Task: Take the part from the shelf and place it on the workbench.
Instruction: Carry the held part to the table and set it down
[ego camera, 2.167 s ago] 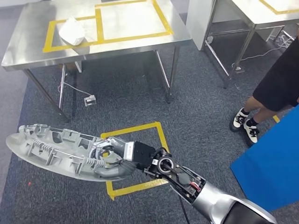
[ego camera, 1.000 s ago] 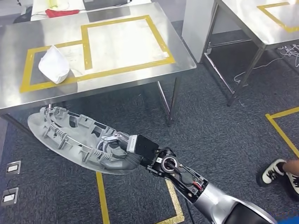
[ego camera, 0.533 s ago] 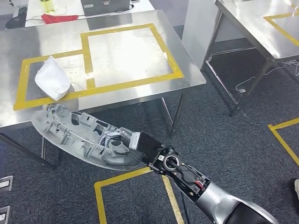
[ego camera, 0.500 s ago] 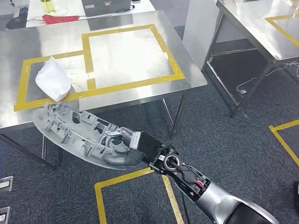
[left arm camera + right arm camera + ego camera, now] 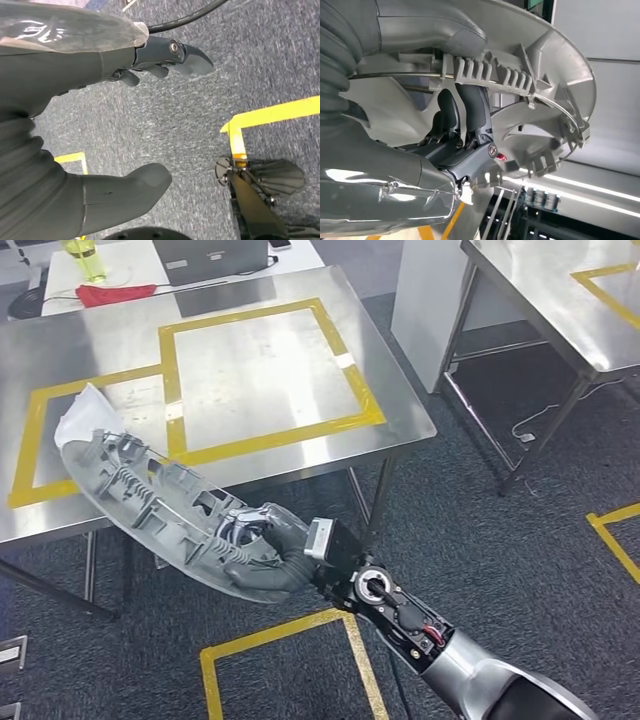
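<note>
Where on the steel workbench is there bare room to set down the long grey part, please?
The large taped rectangle on the workbench is bare. The smaller taped area beside it holds a white cloth-like item, now overlapped by the grey part in the right hand.

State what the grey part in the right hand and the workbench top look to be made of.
Grey part: probably moulded plastic, matte; thin ribs, clips and cut-outs show, gripped by the right robot hand. Workbench top: seemingly brushed stainless steel, with soft reflections and yellow tape outlines.

Head looks down at workbench (image 5: 249, 370); wrist cameras sit close.
</note>
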Tool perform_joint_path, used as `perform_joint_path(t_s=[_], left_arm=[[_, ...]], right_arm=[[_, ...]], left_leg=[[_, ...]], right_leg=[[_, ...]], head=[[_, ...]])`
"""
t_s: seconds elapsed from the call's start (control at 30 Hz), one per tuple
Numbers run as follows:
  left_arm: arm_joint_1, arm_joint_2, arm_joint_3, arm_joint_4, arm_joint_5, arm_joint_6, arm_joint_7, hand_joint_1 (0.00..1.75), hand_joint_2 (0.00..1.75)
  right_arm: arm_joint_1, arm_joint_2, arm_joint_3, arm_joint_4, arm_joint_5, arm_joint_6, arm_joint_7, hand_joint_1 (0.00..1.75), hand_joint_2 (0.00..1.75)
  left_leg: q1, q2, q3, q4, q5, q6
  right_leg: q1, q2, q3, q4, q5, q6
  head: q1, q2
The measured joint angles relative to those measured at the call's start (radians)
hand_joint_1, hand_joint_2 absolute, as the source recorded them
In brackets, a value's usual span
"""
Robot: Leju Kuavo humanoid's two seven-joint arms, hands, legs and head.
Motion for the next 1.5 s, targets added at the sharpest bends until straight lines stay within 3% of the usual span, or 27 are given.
perform_joint_path(t_s=[0.2, 0.43, 0.73, 1.07, 1.27, 1.33, 1.37, 1.47, 1.5], left_arm=[[-0.001, 0.0, 0.0, 0.0, 0.003, 0.001, 0.017, 0.0, 1.75], [0.001, -0.013, 0.0, 0.0, 0.008, 0.002, 0.057, 0.0, 1.75], [0.001, -0.029, 0.0, 0.0, -0.002, 0.002, 0.057, 0.0, 1.75], [0.001, -0.037, 0.0, 0.0, -0.006, 0.002, 0.047, 0.0, 1.75], [0.0, -0.038, 0.0, 0.0, -0.003, 0.0, 0.045, 0.0, 1.75], [-0.001, -0.039, 0.0, 0.0, -0.005, -0.001, 0.043, 0.0, 1.75], [-0.001, -0.039, 0.0, 0.0, -0.005, -0.001, 0.042, 0.0, 1.75], [0.0, -0.039, 0.0, 0.0, -0.007, -0.002, 0.038, 0.0, 1.75], [0.001, -0.039, 0.0, 0.0, -0.007, -0.002, 0.037, 0.0, 1.75]], right_arm=[[-0.005, 0.0, -0.018, -0.039, -0.03, 0.045, -0.079, 1.75, 1.75], [-0.061, 0.0, -0.046, -0.098, -0.055, 0.063, -0.054, 1.75, 1.75], [-0.089, 0.0, -0.054, -0.102, -0.029, 0.018, -0.03, 1.75, 1.75], [-0.176, 0.024, -0.055, 0.009, 0.0, -0.023, -0.035, 1.75, 1.75], [-0.206, 0.05, -0.054, 0.09, 0.015, -0.028, -0.041, 1.75, 1.75], [-0.208, 0.056, -0.054, 0.104, 0.02, -0.031, -0.041, 1.75, 1.75], [-0.21, 0.059, -0.054, 0.11, 0.021, -0.031, -0.041, 1.75, 1.75], [-0.214, 0.063, -0.054, 0.125, 0.02, -0.032, -0.043, 1.75, 1.75], [-0.214, 0.063, -0.054, 0.13, 0.02, -0.032, -0.043, 1.75, 1.75]], left_leg=[[0.0, 0.004, 0.008, -0.017, -0.003, -0.01], [0.0, 0.003, 0.008, -0.02, 0.003, -0.019], [0.001, 0.003, 0.008, -0.027, 0.008, -0.019], [0.0, 0.002, 0.005, -0.027, 0.007, -0.015], [-0.006, 0.001, 0.007, -0.03, 0.001, 0.011], [-0.001, 0.002, 0.025, -0.045, -0.001, 0.023], [0.001, 0.003, 0.035, -0.049, -0.002, 0.027], [0.002, 0.004, 0.056, -0.051, -0.011, 0.028], [0.003, 0.003, 0.066, -0.051, -0.018, 0.025]], right_leg=[[0.001, 0.002, 0.0, 0.0, -0.001, -0.007], [0.002, 0.001, 0.004, -0.008, 0.007, -0.01], [0.003, 0.0, 0.015, -0.029, 0.015, -0.009], [0.001, -0.003, 0.019, -0.042, 0.019, -0.004], [-0.006, -0.003, 0.024, -0.038, 0.023, 0.017], [-0.006, -0.007, 0.017, -0.01, 0.011, 0.023], [-0.007, -0.01, 0.001, 0.025, -0.007, 0.026], [-0.012, -0.013, -0.102, 0.225, -0.084, 0.033], [-0.014, -0.013, -0.129, 0.268, -0.09, 0.035]], head=[[-0.008, 0.0], [-0.01, 0.0], [-0.009, 0.0], [-0.006, 0.0], [-0.008, 0.0], [-0.005, 0.0], [-0.002, 0.0], [0.005, 0.0], [0.006, 0.0]])
